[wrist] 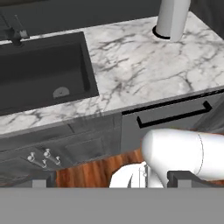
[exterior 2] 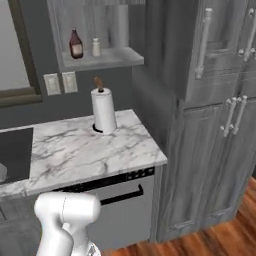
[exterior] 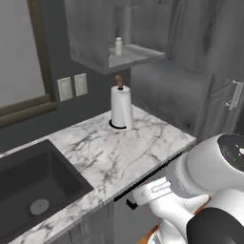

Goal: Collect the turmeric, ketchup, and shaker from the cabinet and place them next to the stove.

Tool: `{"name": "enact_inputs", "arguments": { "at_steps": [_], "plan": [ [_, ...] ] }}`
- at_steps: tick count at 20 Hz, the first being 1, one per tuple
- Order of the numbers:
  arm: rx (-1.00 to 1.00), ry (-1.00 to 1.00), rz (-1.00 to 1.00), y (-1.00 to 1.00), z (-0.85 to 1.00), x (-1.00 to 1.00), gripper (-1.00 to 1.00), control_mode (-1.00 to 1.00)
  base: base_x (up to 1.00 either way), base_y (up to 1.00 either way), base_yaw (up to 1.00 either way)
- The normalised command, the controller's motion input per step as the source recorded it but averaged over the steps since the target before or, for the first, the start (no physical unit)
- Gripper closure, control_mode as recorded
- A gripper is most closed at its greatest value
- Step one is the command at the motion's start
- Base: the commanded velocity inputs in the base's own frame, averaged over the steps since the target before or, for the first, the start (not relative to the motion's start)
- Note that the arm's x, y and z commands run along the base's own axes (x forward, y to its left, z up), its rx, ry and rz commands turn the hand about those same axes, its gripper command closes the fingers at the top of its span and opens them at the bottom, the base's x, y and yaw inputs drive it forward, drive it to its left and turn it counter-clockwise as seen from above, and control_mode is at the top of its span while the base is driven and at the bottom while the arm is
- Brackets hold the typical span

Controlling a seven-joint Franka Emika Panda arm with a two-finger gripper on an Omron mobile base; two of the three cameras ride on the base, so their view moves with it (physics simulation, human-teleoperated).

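So the arm is tucked low in front of the counter (exterior: pixel 119 152) and hasn't gone near the cabinet (exterior 2: pixel 100 60) yet, with the gripper (wrist: pixel 107 179) spread wide and holding nothing; its two dark finger tips sit well apart at the bottom of the hand view, looking down at the sink (wrist: pixel 43 65) and the marble top. The ketchup (exterior 2: pixel 75 44) stands on the cabinet shelf with the shaker (exterior 2: pixel 96 47) just to its right, both upright and close together. The turmeric isn't visible on the shelf from these angles, and the stove isn't in frame either, so the base probably has to drive somewhere later. Biggest risk looks like the reach up: the paper-towel roll (exterior 2: pixel 104 111) stands right under the shelf, so an arm sweeping up from this low could clip it. And because the bottle and the shaker are such close neighbours, wide jaws going for one could knock the other over or off the edge, especially that tiny shaker. The right base view is the useful one here, since it shows both the ketchup and the shaker, whereas the left base view catches the shaker (exterior: pixel 118 46) with the cabinet wall hiding the bottle. The hand view adds the dishwasher handle (wrist: pixel 175 114) and the faucet (wrist: pixel 15 33) beside the sink.
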Motion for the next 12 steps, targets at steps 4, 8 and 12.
{"name": "enact_inputs", "arguments": {
  "at_steps": [4, 8, 12],
  "plan": [
    [0.0, 0.0, 0.0, 0.0, 0.0, 0.0, -1.0, 1.0, 0.63, -0.05, 0.49],
    [0.0, 0.0, 0.0, 0.0, 0.0, 0.0, -1.0, 1.0, 0.53, -0.2, 0.44],
    [0.0, 0.0, 0.0, 0.0, 0.0, 0.0, -1.0, 1.0, 0.43, -0.31, 0.38]
  ]
}}
